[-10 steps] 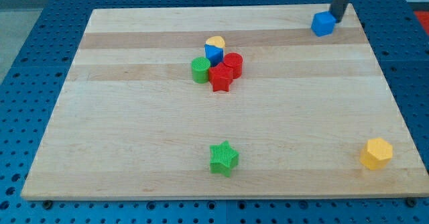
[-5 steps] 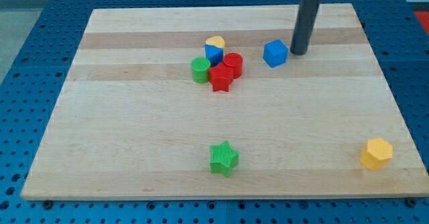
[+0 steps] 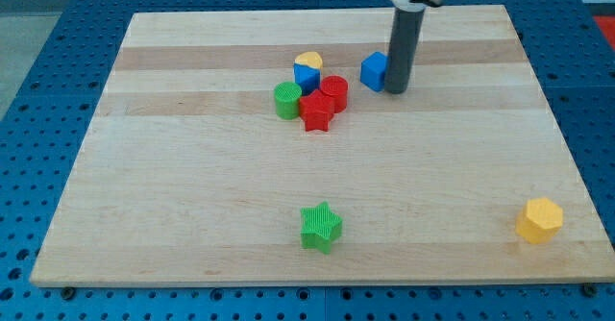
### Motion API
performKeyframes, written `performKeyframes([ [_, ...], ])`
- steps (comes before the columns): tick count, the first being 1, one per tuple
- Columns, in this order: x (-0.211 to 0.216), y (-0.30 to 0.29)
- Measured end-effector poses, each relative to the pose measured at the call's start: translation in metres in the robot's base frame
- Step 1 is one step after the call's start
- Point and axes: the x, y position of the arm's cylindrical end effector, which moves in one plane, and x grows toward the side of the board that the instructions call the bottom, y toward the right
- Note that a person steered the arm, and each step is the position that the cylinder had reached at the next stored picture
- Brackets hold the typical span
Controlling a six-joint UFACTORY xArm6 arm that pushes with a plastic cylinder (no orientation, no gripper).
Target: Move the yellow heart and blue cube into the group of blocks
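Note:
The blue cube (image 3: 373,71) sits on the wooden board (image 3: 192,186) just right of the group of blocks. My tip (image 3: 396,90) touches the cube's right side. The group holds a yellow heart (image 3: 309,61) at its top, a small blue block (image 3: 306,77) below it, a red cylinder (image 3: 333,92), a red star (image 3: 316,111) and a green cylinder (image 3: 286,101). A small gap separates the blue cube from the red cylinder.
A green star (image 3: 320,227) lies near the board's bottom edge at the middle. A yellow hexagonal block (image 3: 539,219) lies at the bottom right corner. The blue perforated table surrounds the board.
My tip has pushed the blue cube from the board's top right corner leftward and downward, up close to the group. The other blocks have not moved.

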Motion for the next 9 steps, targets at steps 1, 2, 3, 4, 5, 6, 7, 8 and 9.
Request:
performKeyframes([
  [1,0.000,-0.021],
  [2,0.000,-0.025],
  [3,0.001,0.017],
  [4,-0.007,0.041],
  [5,-0.028,0.019],
  [6,-0.024,-0.008],
  [7,-0.022,-0.023],
  [8,-0.022,-0.042],
  [9,-0.022,-0.040],
])
